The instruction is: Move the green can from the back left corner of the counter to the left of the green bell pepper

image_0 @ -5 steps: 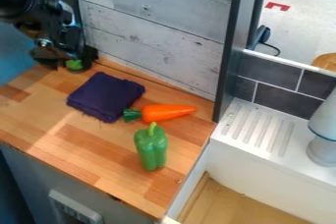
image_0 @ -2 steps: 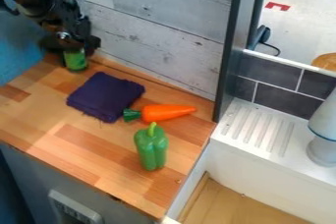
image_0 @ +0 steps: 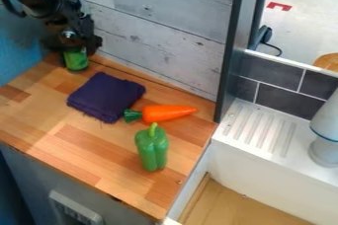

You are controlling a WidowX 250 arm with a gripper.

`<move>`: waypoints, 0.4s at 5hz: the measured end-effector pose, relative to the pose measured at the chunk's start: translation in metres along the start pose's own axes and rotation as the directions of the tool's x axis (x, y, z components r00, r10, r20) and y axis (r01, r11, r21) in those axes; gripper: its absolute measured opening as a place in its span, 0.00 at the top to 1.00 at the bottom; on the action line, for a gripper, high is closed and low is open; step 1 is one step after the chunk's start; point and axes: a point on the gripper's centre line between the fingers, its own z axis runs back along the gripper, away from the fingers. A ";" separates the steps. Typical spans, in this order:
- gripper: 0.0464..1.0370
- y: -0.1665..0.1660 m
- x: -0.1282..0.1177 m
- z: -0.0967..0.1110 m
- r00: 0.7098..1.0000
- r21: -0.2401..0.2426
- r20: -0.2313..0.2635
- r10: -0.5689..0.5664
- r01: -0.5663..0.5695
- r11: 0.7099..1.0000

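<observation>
The black gripper (image_0: pixel 74 51) hangs at the upper left, right over a green can (image_0: pixel 76 61) that stands at the counter's back corner. Its lower end covers the can's top, and whether it grips the can is hidden. Just in front of the can lies a folded dark purple cloth (image_0: pixel 105 96). An orange toy carrot (image_0: pixel 169 113) lies to the right of the cloth, its green top against the cloth's edge. Nearer the front, a green toy pepper (image_0: pixel 151 149) has its stem pointing up.
The wooden counter (image_0: pixel 86 150) is bounded at the back by a grey plank wall (image_0: pixel 158 26) and at the right by a dark upright post (image_0: pixel 231 46). Beyond it are a white sink ledge (image_0: pixel 264 128) with a grey-white faucet (image_0: pixel 325 135), and the basin lower down.
The gripper has shifted slightly right at about the same height, so more of the can shows. The cloth, carrot and pepper have not moved.
</observation>
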 end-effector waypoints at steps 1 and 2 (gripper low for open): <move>0.04 -0.001 0.007 -0.004 1.000 0.008 0.013 0.000 0.000 1.000; 0.09 -0.002 0.007 -0.015 1.000 0.014 0.008 -0.006 0.006 1.000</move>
